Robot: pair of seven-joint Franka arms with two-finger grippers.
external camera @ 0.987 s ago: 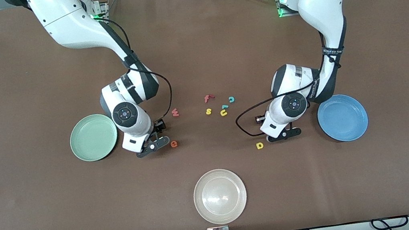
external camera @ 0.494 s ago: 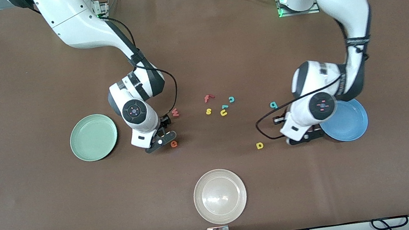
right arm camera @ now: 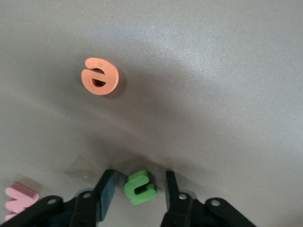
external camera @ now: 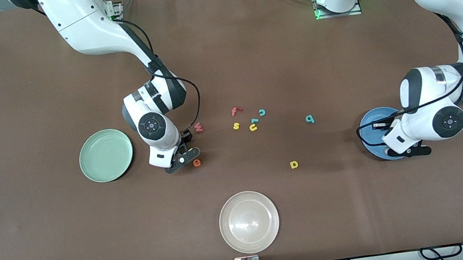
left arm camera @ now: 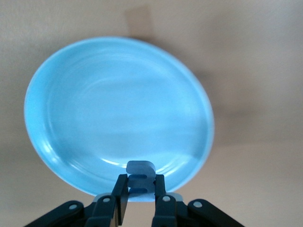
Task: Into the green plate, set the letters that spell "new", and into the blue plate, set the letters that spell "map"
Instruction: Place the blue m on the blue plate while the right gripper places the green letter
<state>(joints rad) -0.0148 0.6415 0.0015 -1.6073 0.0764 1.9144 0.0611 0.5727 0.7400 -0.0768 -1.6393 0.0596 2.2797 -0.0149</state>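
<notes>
Over the blue plate (left arm camera: 118, 113), left gripper (left arm camera: 140, 198) pinches "m" (left arm camera: 140, 176).

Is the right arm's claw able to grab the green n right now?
Probably yes. The right claw is low at the table with the green n between its fingers, and nothing blocks it. The orange e lies apart.

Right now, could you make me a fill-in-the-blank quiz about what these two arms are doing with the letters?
The left end effector holds a blue letter over the ___ plate. The right end effector's fingers straddle a ___ letter. The orange letter on the table is an ___. The green plate holds ___ letters.
Missing: blue; green; e; no.
</notes>
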